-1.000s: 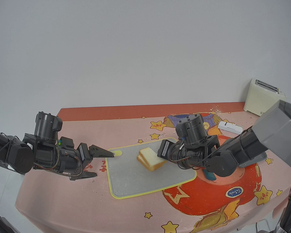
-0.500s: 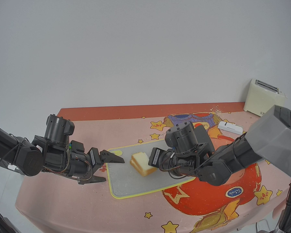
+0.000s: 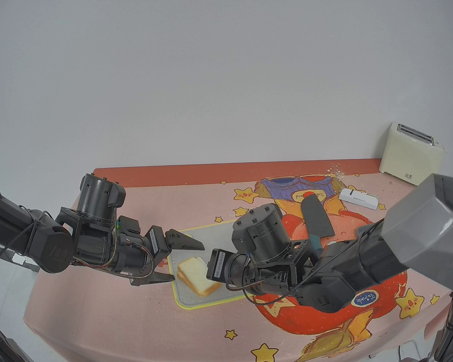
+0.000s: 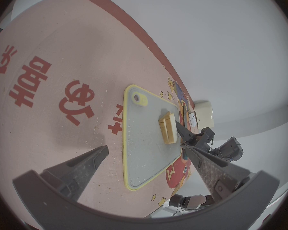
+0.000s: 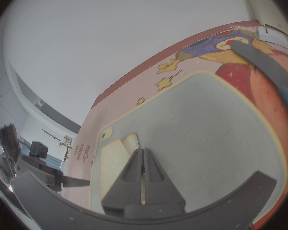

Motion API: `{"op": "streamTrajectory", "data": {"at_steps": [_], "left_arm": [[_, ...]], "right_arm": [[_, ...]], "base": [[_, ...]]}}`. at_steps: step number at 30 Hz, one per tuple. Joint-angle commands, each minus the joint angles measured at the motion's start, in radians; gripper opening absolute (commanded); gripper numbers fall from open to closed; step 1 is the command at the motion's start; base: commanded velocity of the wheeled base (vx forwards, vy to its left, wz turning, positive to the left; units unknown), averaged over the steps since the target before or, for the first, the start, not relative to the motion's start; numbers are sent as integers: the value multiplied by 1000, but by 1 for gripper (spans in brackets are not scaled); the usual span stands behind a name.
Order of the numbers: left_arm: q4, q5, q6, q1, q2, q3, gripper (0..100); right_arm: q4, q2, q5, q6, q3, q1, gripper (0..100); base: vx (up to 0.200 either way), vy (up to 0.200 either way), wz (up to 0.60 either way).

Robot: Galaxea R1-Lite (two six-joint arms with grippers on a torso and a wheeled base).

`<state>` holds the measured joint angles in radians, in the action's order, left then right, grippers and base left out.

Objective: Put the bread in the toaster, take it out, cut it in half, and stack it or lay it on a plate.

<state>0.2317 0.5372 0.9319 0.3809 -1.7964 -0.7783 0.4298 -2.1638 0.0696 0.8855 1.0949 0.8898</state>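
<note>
right gripper (image 5: pixel 142 163) shut, empty, pushing bread (image 3: pixel 199 276) at cutting board (image 3: pixel 217 236) near-left corner | left gripper (image 3: pixel 185 261) wide open, empty, just beside | advice: push lightly, keep halves level

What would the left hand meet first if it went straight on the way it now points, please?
Probably the bread, which the right hand pushes on the cutting board just ahead; depth is unclear.
</note>
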Motion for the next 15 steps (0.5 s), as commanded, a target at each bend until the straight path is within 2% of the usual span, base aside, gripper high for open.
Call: {"op": "streamTrajectory", "data": {"at_steps": [1,8,15], "left_arm": [[-5,-5,-1,0,-11,4,100],[-5,-6,-1,0,3,44,100],[-8,-8,-1,0,9,60,100]], "right_arm": [[1,12,4,-3,0,-28,0],[-2,44,7,-5,-13,-75,0],[-11,44,6,-11,-44,-65,0]], "base": [[0,0,0],[0,0,0],[0,0,0]]}}
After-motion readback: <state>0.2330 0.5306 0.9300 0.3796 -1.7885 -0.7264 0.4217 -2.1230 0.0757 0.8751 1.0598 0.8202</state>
